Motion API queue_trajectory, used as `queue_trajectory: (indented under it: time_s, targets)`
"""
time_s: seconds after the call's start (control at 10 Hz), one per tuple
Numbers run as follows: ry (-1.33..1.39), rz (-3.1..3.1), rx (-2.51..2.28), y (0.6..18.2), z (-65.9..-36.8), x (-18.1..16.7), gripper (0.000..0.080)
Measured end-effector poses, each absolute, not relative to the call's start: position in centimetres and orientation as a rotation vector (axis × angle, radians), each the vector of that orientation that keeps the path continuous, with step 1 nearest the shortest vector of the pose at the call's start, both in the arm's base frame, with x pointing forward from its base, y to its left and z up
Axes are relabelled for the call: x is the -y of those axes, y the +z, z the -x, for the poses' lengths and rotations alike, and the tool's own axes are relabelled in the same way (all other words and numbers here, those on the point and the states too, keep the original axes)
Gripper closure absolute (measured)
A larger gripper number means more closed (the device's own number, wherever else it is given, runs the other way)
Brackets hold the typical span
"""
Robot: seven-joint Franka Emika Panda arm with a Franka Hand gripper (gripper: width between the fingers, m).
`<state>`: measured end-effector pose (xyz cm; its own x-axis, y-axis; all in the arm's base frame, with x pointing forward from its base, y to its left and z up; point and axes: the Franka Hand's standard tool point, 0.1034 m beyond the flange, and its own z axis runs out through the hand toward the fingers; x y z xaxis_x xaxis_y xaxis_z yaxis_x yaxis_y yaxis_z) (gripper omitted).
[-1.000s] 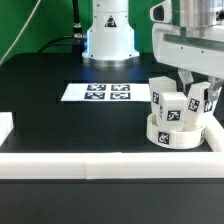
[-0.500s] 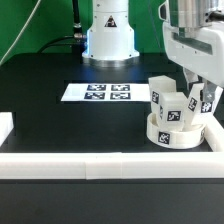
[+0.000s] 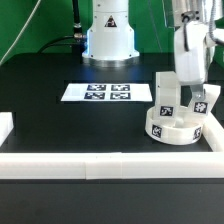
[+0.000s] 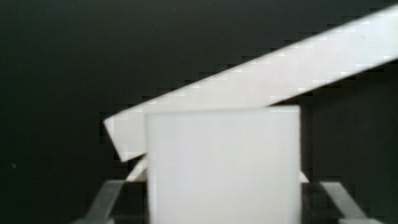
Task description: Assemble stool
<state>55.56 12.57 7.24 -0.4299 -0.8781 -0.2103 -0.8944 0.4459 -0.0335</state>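
Worktop (image 3: pixel 60 125) is black, with the marker board (image 3: pixel 96 92) lying flat left of centre and a white border rail (image 3: pixel 100 164) along the near edge. Right of the board, near that rail, sits the round seat (image 3: pixel 172 130) with legs (image 3: pixel 167 98) standing on it (tags facing the camera). Farther right, the claw (image 3: pixel 190 82) grips one leg (image 4: pixel 221 160) between its fingers.
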Motion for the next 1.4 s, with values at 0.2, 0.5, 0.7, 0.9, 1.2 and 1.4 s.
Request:
queue_trajectory:
  time_s: [0.2, 0.5, 0.7, 0.9, 1.2, 1.4]
  targets:
    - [0.139, 1.416, -2.565, 7.3, -55.6, -12.4, 0.0461]
    - [0.147, 1.420, -2.555, 7.2, -55.6, -12.4, 0.0461]
    - [0.150, 1.423, -2.552, 7.2, -55.6, -12.5, 0.0199]
    - [0.146, 1.452, -2.508, 8.7, -55.9, -12.6, 0.0158]
    - [0.146, 1.457, -2.475, 10.2, -55.7, -12.6, 0.0151]
    - [0.145, 1.463, -2.472, 10.2, -55.8, -12.6, 0.0151]
